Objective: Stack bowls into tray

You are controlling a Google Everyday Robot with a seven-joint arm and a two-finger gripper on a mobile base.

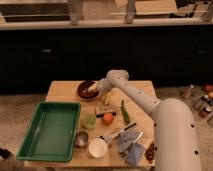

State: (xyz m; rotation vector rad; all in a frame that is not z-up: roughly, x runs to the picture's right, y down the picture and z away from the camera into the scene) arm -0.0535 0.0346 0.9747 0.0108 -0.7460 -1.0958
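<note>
Red-brown glossy bowl [86, 90] sits far on wooden table [61, 93], beyond green tray [47, 131] at near left. Gripper [93, 89] at bowl's right rim; open; how far, and whether closing, cannot tell. White round vessel [97, 148] just right of tray.

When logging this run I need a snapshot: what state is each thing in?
green tray: empty.
red-brown bowl: upright on the table, outside the tray, gripper at its rim.
gripper: low over the red-brown bowl's right side.
metal bowl: upright, beside the tray.
white bowl: upright, on the table.
green bowl: upright, unstacked.
</note>
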